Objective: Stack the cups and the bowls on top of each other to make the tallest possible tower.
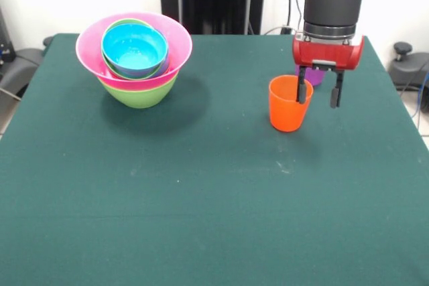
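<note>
table (201, 199): green cloth, bears everything.
tower (134, 58): far left; lime green bowl (141, 95) at base, pink bowl (171, 48) above, second lime green bowl then cyan bowl (134, 48) nested inside. Bowl part looks done.
gripper (320, 92): jaws open, straddling right rim of orange cup, not clamped.
orange cup (287, 108): upright, right of centre, well apart from tower; not yet stacked.
purple cup (314, 76): mostly hidden behind gripper; not yet stacked.
</note>
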### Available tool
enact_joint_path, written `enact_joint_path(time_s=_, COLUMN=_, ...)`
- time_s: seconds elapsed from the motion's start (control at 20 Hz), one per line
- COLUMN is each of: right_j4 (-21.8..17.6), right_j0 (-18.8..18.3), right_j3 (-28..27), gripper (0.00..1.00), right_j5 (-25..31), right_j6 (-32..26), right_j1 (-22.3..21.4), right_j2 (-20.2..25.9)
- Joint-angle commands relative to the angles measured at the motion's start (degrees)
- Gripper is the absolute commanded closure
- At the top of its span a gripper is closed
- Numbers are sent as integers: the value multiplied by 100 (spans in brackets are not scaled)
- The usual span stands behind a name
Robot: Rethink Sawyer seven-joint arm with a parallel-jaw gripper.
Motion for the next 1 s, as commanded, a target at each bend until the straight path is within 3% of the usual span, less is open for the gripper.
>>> enact_joint_path(time_s=0.05, right_j4=117, right_j0=-22, right_j3=643, gripper=0, right_j5=453, right_j6=845, right_j1=176, right_j2=321)
enact_joint_path(time_s=0.7, right_j4=154, right_j0=274, right_j3=622, gripper=0, right_j5=1210, right_j6=699, right_j1=-460, right_j2=-185)
enact_joint_path(time_s=1.0, right_j4=151, right_j0=246, right_j3=597, gripper=0, right_j5=1063, right_j6=742, right_j1=-325, right_j2=-136)
